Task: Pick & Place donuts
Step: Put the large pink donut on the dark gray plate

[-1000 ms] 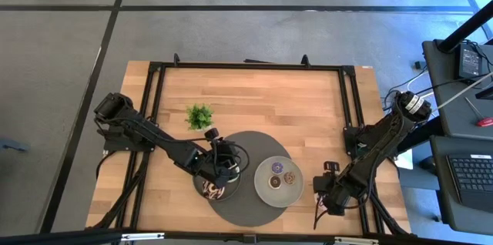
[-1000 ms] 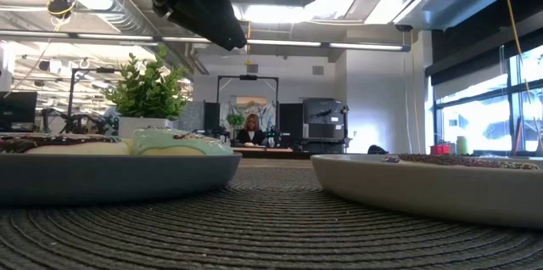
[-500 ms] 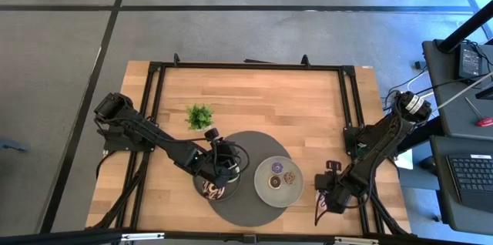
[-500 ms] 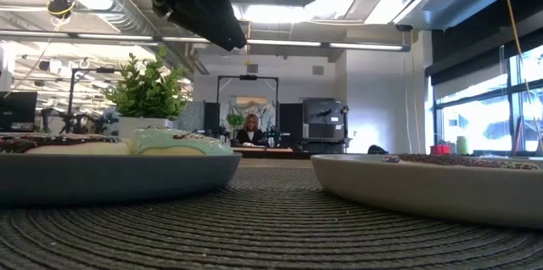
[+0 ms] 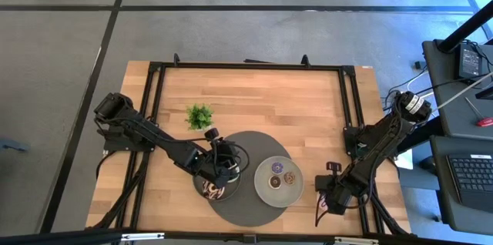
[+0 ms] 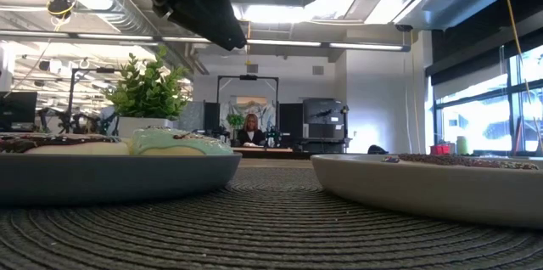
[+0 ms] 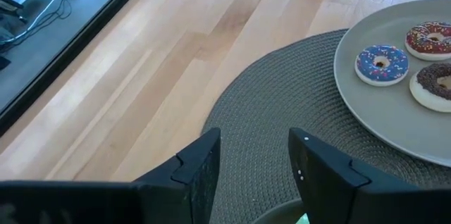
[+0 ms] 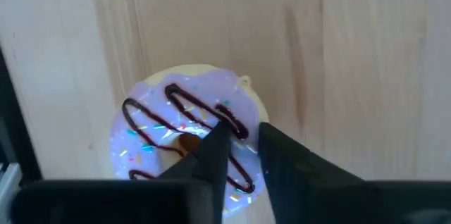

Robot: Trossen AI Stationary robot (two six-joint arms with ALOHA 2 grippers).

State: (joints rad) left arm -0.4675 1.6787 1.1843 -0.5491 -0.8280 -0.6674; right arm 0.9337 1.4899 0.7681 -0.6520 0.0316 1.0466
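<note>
Right gripper (image 8: 236, 146) sits low over the drizzled donut (image 8: 162, 139) on bare wood beside the mat (image 5: 246, 199), fingers narrowly parted and straddling its ring, apparently mid-grasp; next it must close, lift and carry toward the small-donut plate (image 5: 263, 191).
</note>
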